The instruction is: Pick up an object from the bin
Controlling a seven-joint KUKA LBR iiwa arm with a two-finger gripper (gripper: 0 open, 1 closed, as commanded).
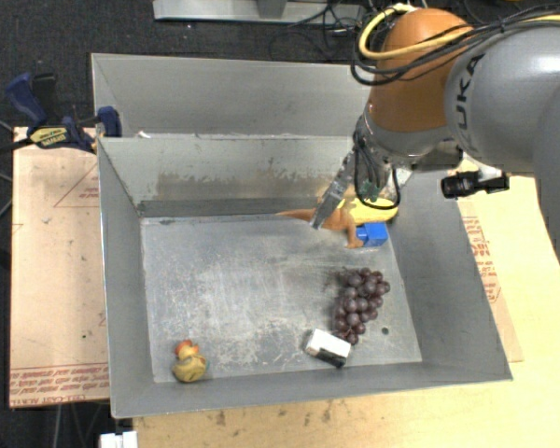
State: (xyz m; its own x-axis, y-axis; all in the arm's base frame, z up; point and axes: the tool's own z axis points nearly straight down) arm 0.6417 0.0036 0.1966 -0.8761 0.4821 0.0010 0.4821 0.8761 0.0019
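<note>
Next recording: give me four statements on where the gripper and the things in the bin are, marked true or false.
1. Purple grapes lie in the right half of the bin. True.
2. The gripper hangs over the yellow toy. False: it is at the far right, beside a blue piece; the toy lies in the near left corner.
3. A white block lies beside the grapes, on their near side. True.
4. The yellow toy touches the grapes. False: bare floor lies between them.

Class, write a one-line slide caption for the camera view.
Gripper over orange, yellow and blue things at the bin's back right.
</note>
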